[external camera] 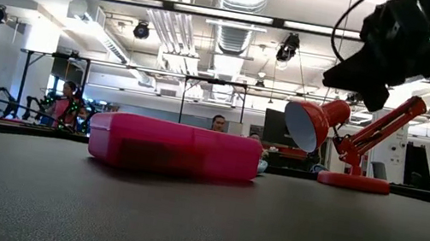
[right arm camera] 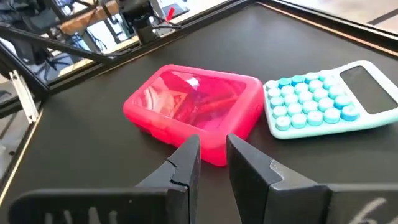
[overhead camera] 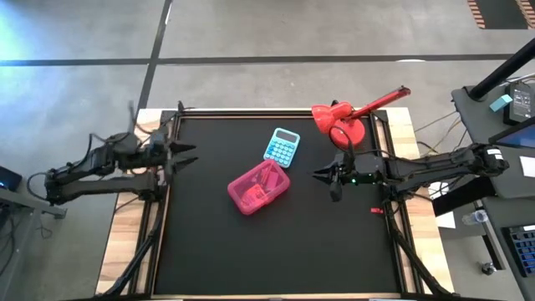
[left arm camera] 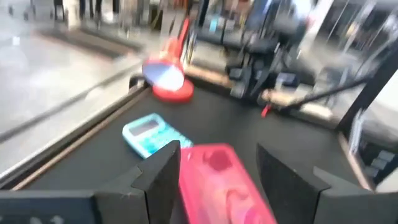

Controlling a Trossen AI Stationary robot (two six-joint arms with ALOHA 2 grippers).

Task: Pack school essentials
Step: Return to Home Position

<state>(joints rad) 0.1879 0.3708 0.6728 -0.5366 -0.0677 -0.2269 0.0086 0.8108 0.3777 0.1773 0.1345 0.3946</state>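
Note:
The pink translucent box (overhead camera: pixel 259 186) lies shut in the middle of the black table, flat on its base. Through its lid (right arm camera: pixel 193 102) I make out only vague pink shapes, so none of the stationery can be told apart. My right gripper (overhead camera: pixel 318 175) hovers above the table just right of the box, pointing at it, with its fingers (right arm camera: pixel 213 146) a narrow gap apart. At the table's left edge my left gripper (overhead camera: pixel 191 155) is raised and open, its fingers (left arm camera: pixel 217 152) wide apart and aimed toward the box (left arm camera: pixel 217 180).
A light blue calculator (overhead camera: pixel 282 146) lies just beyond the box. A red desk lamp (overhead camera: pixel 338 124) stands on its round base at the far right, its arm reaching toward the far right corner. A small red item (overhead camera: pixel 375 210) sits at the table's right rim. People show in the room behind.

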